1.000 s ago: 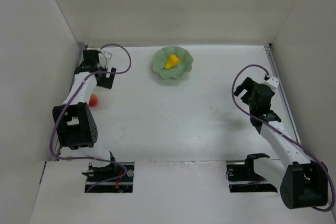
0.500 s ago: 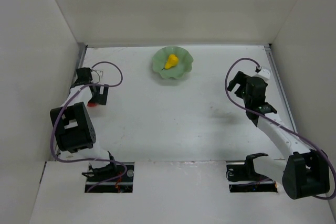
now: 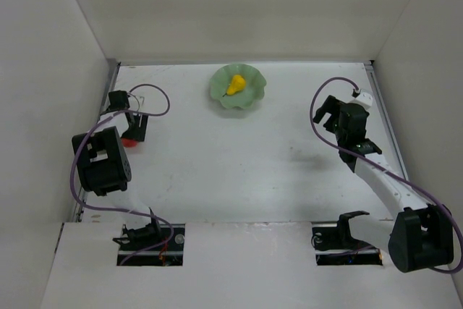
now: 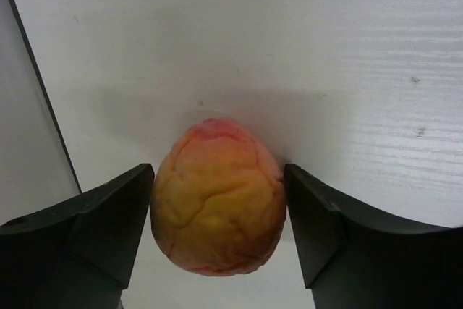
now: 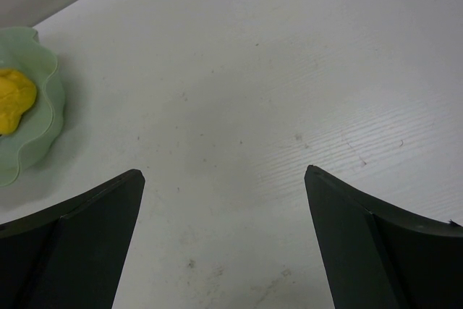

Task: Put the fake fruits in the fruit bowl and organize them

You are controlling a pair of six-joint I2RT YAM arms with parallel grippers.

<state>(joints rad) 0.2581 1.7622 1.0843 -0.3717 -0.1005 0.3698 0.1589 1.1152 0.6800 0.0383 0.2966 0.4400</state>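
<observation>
Peach location: the peach (image 4: pixel 217 200) sits on the tabletop (image 3: pixel 239 157) at the far left, close to the left wall and well apart from the bowl (image 3: pixel 217 92).
Left pincer: the left pincer (image 4: pixel 217 182) is pinching the peach, one finger on each flank at its widest girth. How hard it presses cannot be told.
Right pincer: the right pincer (image 5: pixel 223 173) is spread, holding nothing, above bare tabletop to the right of the bowl.
Pear location: the pear (image 3: pixel 235 85) already lies inside the bowl, near its middle.
Peach handling, judged: light hollow plastic with a rigid, smooth shell, likely slippery. It is not fragile, but it is rounded enough to squirt out under an off-centre pinch.
Grip point, judged: hold across the widest part, as the fingers stand now, with moderate force.
Placement note, judged: set the peach down beside the pear rather than on it. The bowl looks shallow, so a round fruit could roll towards the wavy rim.
</observation>
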